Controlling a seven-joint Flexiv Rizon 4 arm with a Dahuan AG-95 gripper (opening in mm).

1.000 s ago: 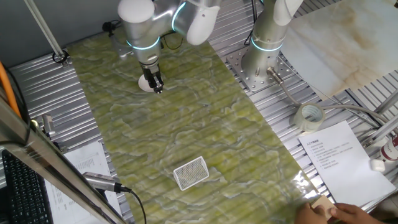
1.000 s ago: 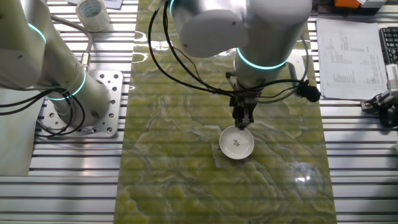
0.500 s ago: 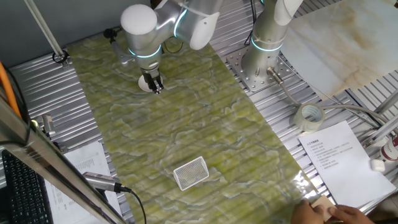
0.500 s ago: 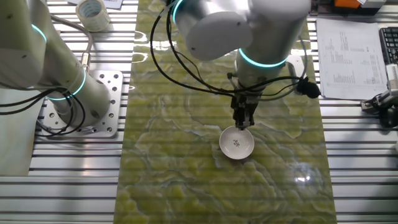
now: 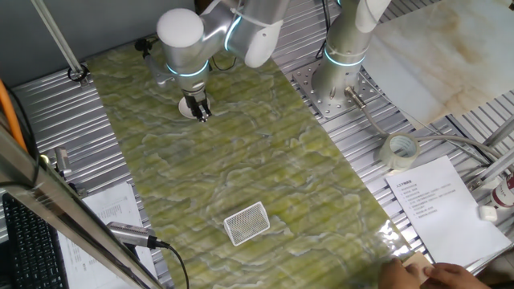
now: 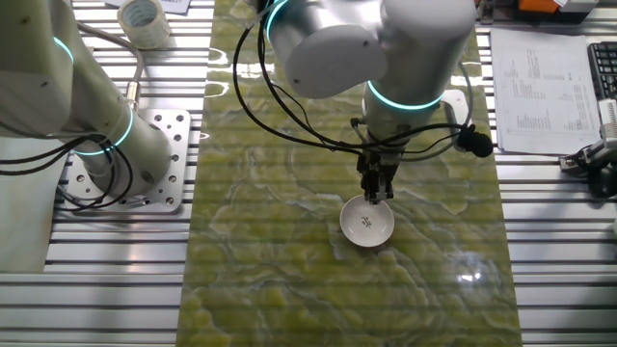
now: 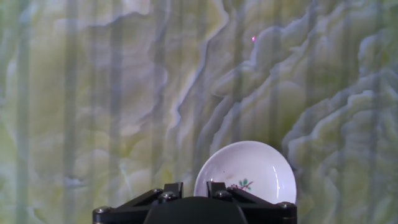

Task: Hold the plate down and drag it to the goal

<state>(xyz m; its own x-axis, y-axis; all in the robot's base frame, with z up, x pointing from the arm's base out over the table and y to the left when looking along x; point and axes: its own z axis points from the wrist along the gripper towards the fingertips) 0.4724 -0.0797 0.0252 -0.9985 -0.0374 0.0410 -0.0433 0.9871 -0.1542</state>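
The plate (image 5: 189, 109) is a small round white dish with a small mark in its middle, lying on the green marbled mat at the far end. It also shows in the other fixed view (image 6: 367, 224) and low right in the hand view (image 7: 249, 169). My gripper (image 6: 377, 197) points straight down with its jaws close together and nothing between them. Its tips are at the plate's rim (image 5: 201, 115); I cannot tell whether they touch it. In the hand view the gripper (image 7: 194, 188) sits at the plate's left edge. The goal (image 5: 246, 222), a white meshed tile, lies far off at the mat's near end.
A second arm's base (image 5: 341, 76) stands on a metal plate right of the mat. A clear tape roll (image 5: 399, 150) and a paper sheet (image 5: 438, 201) lie to the right. A hand (image 5: 438, 277) shows at the bottom right corner. A keyboard (image 5: 28, 249) lies bottom left.
The arm's upper joints have turned a little. The gripper tips have shifted only slightly at the plate's rim. The plate has not moved.
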